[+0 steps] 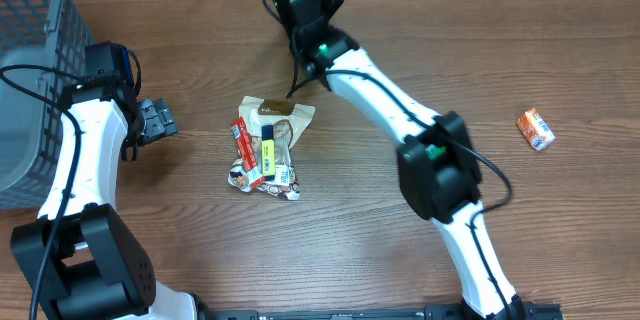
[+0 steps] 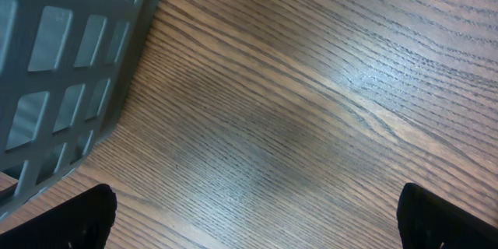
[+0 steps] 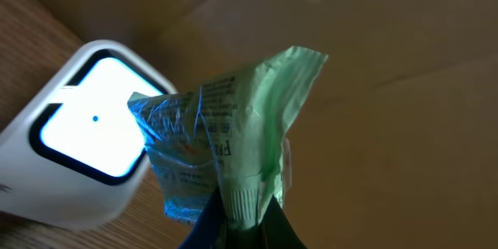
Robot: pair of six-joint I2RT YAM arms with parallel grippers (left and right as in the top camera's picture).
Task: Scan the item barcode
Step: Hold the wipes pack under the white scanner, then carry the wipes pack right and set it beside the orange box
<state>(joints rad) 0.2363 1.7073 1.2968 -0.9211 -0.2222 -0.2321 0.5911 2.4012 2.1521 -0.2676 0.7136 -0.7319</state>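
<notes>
Green-and-blue crinkled film marks the packet (image 3: pixel 226 148), which stands pinched at its bottom edge in the right gripper (image 3: pixel 233 229), whose jaws are closed tight on it. In the right wrist view its long axis runs up out of the fingers, leaning a little to the right, with the crimped top corner pointing up and right. Its printed face (the lettering is too small to read) turns toward the camera, and in that view its left edge overlaps the scanner (image 3: pixel 85 136), a white unit with a lit window. From overhead, that arm reaches to the far edge of the table (image 1: pixel 350 250), so the packet is held up there. It is well apart from the pile of snack packets (image 1: pixel 265 150) at the centre and the small orange box (image 1: pixel 535 128) to the right. The left gripper (image 1: pixel 155 120) hovers over bare wood beside the grey basket (image 1: pixel 40 60), jaws spread fully wide and holding nothing.
</notes>
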